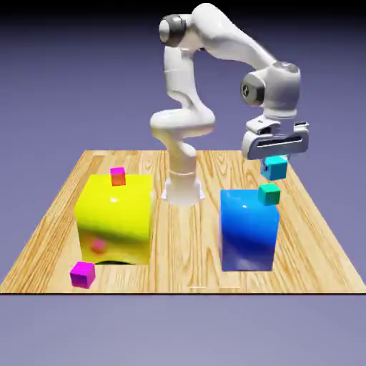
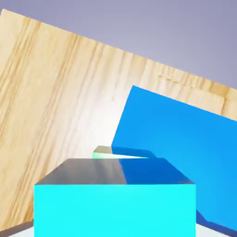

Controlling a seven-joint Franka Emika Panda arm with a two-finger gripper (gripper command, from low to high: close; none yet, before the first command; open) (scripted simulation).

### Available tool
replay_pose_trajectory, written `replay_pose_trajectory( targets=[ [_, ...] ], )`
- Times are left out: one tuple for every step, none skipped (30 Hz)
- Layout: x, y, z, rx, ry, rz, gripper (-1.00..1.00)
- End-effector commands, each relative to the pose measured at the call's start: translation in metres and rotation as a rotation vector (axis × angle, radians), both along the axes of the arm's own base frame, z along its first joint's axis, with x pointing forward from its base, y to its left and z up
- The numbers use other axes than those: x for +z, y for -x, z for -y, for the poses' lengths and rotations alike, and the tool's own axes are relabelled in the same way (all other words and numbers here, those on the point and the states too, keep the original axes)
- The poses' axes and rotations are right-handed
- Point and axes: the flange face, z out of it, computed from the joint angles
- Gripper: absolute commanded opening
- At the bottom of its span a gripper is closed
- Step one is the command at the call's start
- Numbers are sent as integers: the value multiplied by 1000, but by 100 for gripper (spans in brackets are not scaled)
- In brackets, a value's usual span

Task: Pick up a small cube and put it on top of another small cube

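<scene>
The small cyan-turquoise cube (image 1: 274,168) hangs in my gripper (image 1: 274,169), which is shut on it, above the table on the exterior view's right. Just below it the green-teal small cube (image 1: 269,194) rests on the back right corner of the big blue block (image 1: 249,229). A small gap shows between the two cubes. In the hand view the held cyan cube (image 2: 115,210) fills the bottom and hides my fingertips. Only a sliver of the green-teal cube (image 2: 102,151) peeks out beyond it, beside the blue block (image 2: 185,152).
A big yellow block (image 1: 116,220) stands on the exterior view's left with a small magenta-pink cube (image 1: 118,176) on top. A small magenta cube (image 1: 83,274) lies near the table's front left corner. The robot base (image 1: 182,187) stands between the two big blocks.
</scene>
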Motion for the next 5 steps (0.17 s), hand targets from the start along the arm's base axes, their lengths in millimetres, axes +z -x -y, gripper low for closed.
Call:
replay_pose_trajectory(
  targets=[
    [-7, 0, 1, -1, 2, 1, -100],
    [-14, 0, 2, -2, 2, 0, -100],
    [-15, 0, 2, -2, 2, -1, -100],
    [-15, 0, 2, -2, 2, -1, 100],
    [-15, 0, 2, -2, 2, -1, 100]
  ],
)
